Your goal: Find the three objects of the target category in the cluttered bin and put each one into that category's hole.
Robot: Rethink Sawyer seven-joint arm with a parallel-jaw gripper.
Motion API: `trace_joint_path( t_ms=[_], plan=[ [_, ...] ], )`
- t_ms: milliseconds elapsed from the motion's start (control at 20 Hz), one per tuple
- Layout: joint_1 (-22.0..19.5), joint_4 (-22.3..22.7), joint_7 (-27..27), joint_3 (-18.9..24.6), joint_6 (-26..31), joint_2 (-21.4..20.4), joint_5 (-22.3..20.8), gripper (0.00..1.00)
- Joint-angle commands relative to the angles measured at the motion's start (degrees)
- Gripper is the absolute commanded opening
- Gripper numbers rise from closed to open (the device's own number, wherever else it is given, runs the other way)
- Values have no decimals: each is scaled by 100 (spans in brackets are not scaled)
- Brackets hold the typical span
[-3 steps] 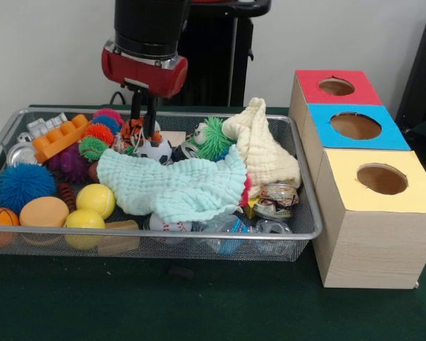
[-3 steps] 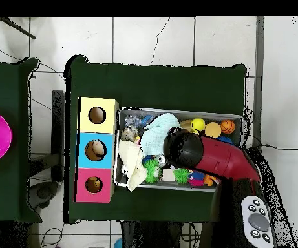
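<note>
bin [image 1: 307, 229]: wire mesh tray, fills left + centre of front view; packed, so I work slow & lift straight up.
left clutter: orange brick [image 1: 59, 136], blue spiky ball [image 1: 23, 186], two yellow balls [image 1: 96, 199], mini basketball [image 1: 0, 217] at lower left. Not touching these.
my gripper [image 1: 143, 126]: down in the upper-left-centre of the bin, tips among small toys beside a soccer-pattern ball [image 1: 155, 150]. Fingers look close together, maybe on an orange bit, but I can't tell if I've got anything (tips half buried).
cloths: mint cloth [image 1: 174, 186] draped centre, cream cloth [image 1: 264, 150] heaped to its right. Both hide stuff; I judge they'll snag if I drag sideways.
target things: category not shown, so I can't say which three; likely some under the cloths.
boxes: red hole [image 1: 336, 87], blue hole [image 1: 356, 126], yellow hole [image 1: 382, 179] at right, just beside the bin.
how-to: confirm the grip before rising, clear the rim, then centre over the right hole before letting go.
</note>
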Motion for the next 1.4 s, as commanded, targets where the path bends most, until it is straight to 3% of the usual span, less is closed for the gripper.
trace_joint_path(
  t_ms=[50, 350, 650, 900, 1400],
  plan=[
    [56, -236, 591, 222, 1152, -181, 277, 0],
    [98, -398, 629, 245, 1546, -320, 322, 0],
    [204, -471, 427, 252, 1416, -312, 59, 0],
    [253, -429, 452, 296, 1243, -322, 77, 0],
    [491, 284, 123, 376, 1299, -1043, 66, 0]
  ],
)
